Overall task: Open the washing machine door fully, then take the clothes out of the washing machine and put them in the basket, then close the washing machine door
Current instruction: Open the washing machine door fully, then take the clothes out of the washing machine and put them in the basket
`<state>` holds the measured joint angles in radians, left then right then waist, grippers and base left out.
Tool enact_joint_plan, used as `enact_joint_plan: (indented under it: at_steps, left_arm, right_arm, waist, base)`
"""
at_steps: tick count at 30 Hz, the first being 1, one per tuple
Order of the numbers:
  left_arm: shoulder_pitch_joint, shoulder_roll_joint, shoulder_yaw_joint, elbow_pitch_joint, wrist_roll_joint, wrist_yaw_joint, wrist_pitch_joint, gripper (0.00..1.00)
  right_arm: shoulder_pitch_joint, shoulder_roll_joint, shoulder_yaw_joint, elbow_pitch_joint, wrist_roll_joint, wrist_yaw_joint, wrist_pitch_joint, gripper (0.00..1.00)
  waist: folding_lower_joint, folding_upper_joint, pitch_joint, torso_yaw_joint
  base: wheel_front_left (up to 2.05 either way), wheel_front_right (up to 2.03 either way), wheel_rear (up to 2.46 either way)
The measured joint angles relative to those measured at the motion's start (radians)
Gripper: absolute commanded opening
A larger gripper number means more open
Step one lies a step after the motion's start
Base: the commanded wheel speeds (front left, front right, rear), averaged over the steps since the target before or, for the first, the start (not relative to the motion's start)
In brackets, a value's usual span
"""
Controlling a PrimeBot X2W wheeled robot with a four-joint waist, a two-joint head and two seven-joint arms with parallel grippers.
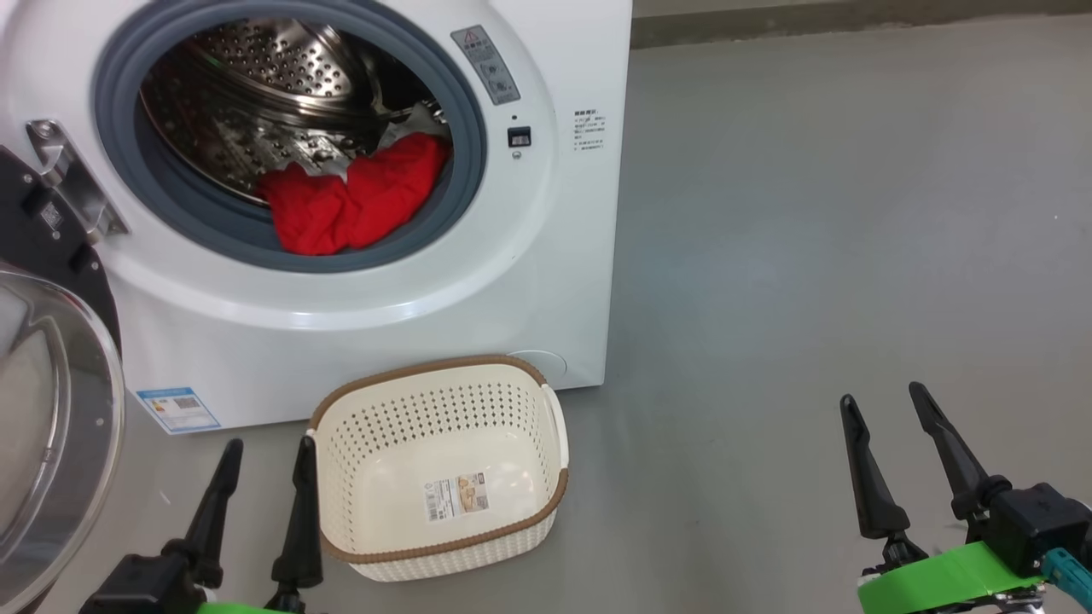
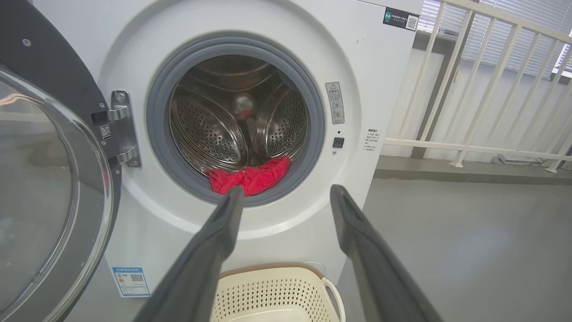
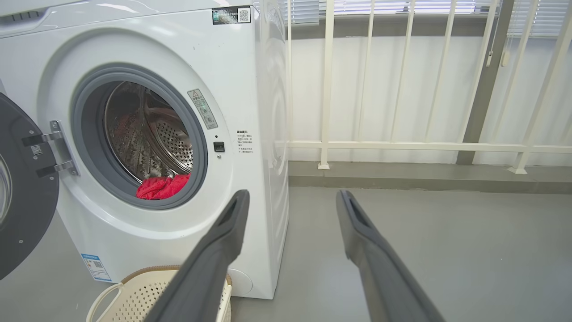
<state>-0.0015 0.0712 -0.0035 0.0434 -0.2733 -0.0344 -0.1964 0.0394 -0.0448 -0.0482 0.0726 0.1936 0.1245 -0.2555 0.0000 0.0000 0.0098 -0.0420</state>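
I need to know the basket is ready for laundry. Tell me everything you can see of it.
The basket is a small cream-white plastic tub, a rounded rectangle with perforated walls, a brown woven-look rim and a handle on each side. It stands upright and empty on the grey floor, close before the washing machine, a paper label stuck inside its base. The left tool hovers open by its left side; contact cannot be told.

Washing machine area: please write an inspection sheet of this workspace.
Surface: grey floor, smooth.
Job's things: washing machine door open, swung left; red clothes in the washing machine, at the drum's front; basket on the floor before it, no clothes inside.
Clutter: nothing seen.
Grippers: left gripper open, beside the basket; right gripper open, above the floor; both empty.
Cables: nothing seen.
Surroundings: white railing beyond the machine.
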Motion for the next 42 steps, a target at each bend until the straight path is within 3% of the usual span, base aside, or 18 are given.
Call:
enact_joint_plan:
  at_steps: [22,42]
  left_arm:
    - [0.021,0.017,-0.006,-0.014,0.001,0.026,0.002,1.0]
    - [0.021,0.025,-0.019,-0.049,-0.01,0.044,0.0,1.0]
  right_arm:
    - [0.003,0.003,-0.009,-0.019,-0.002,0.0,0.0,1.0]
    - [0.003,0.003,-0.009,-0.02,-0.002,0.0,0.0,1.0]
  waist:
    - [0.0001,0.0,-0.003,0.009]
    - [0.0,0.0,0.014,0.016]
  base:
    - [0.12,-0.12,0.0]
    - [1.5,-1.5,0.0]
